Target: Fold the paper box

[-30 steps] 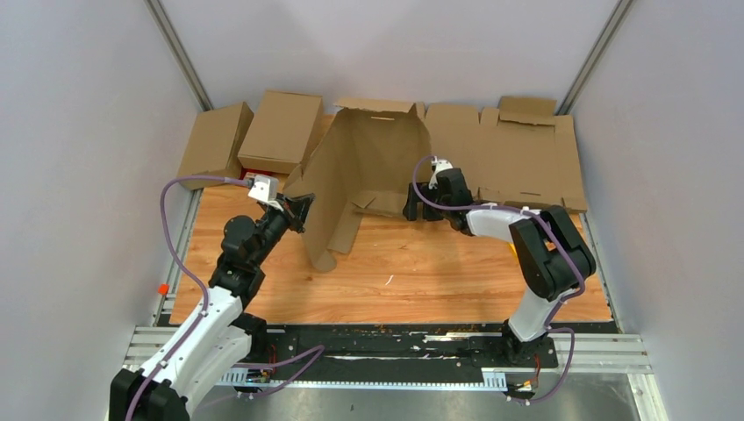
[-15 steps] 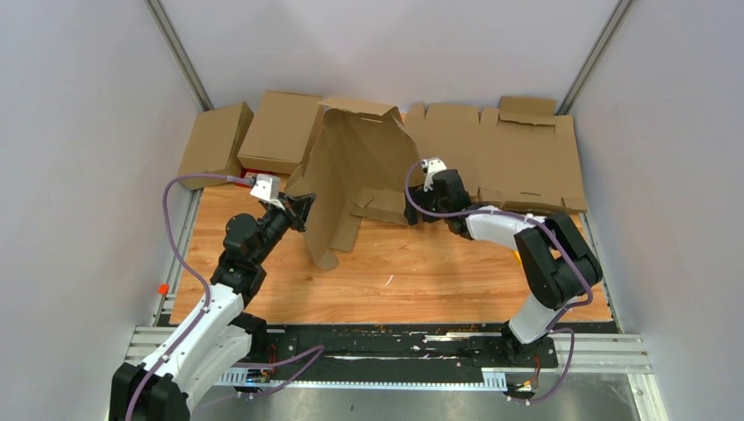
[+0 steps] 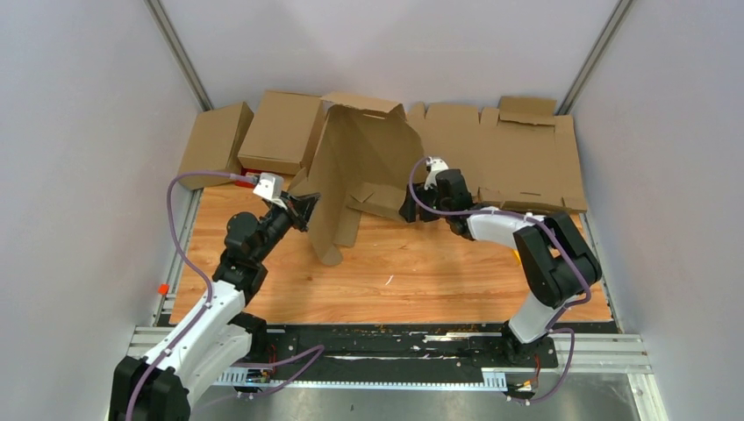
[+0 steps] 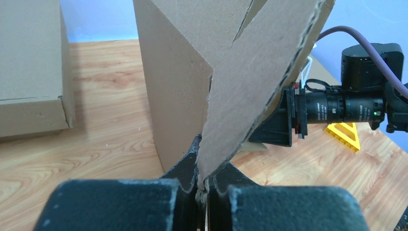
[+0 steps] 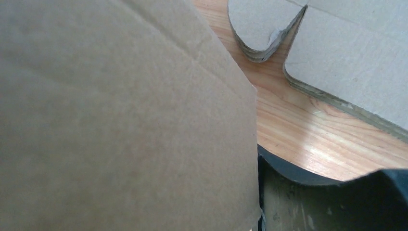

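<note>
The paper box stands upright at the middle back of the table, a tall brown cardboard panel with flaps bent toward the front. My left gripper is at its left edge. In the left wrist view this gripper is shut on the thin edge of a flap of the paper box. My right gripper is at the low right flap. In the right wrist view a panel of the box fills the left and lies against one dark finger. The other finger is hidden.
Two folded cartons sit at the back left, with a small red card under them. A stack of flat notched cardboard sheets lies at the back right. A yellow triangle lies on the wood.
The box's top has swung to the left and the panel looks narrower. My right gripper has shifted slightly left at the low flap. The left gripper keeps its hold and has edged right.
</note>
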`<state>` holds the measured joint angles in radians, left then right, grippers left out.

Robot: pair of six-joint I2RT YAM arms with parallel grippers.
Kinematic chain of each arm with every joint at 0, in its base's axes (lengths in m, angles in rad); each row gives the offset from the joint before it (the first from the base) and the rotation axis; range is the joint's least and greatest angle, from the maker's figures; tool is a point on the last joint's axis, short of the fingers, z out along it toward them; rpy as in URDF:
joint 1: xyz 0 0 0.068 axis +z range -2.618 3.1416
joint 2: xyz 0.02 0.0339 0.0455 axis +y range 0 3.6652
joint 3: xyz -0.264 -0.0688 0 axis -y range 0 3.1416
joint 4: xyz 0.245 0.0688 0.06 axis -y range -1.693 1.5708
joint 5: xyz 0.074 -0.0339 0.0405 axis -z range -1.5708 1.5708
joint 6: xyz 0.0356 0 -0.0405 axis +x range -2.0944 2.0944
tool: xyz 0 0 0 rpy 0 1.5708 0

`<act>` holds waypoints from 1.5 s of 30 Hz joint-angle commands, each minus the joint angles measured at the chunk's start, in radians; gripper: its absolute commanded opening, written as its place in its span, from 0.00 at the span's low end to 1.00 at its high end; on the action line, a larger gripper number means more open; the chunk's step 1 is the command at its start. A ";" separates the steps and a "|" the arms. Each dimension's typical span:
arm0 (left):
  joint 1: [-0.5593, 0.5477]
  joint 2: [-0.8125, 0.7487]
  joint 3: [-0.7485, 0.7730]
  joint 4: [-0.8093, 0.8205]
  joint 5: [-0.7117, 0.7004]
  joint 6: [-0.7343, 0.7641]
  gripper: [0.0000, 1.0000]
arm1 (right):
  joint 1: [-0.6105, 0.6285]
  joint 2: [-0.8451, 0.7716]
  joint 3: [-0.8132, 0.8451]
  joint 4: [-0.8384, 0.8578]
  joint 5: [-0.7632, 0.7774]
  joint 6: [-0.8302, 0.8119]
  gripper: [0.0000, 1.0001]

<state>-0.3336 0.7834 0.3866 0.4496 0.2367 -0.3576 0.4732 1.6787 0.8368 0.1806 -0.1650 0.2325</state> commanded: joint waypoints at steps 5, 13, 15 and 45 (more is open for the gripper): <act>-0.010 0.020 0.004 0.009 0.084 -0.037 0.04 | -0.047 0.052 0.087 -0.007 -0.132 0.283 0.63; -0.013 0.025 -0.001 0.013 0.087 -0.035 0.04 | -0.076 0.025 0.079 -0.009 -0.092 0.479 0.62; -0.015 0.023 -0.003 0.014 0.087 -0.035 0.03 | -0.077 0.015 0.058 0.050 -0.090 0.517 0.61; -0.027 0.027 -0.006 0.037 0.106 -0.030 0.03 | -0.045 -0.121 0.009 -0.118 0.115 0.098 1.00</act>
<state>-0.3489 0.8112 0.3840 0.4824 0.3115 -0.3798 0.4232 1.6459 0.8734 0.0895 -0.1169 0.4538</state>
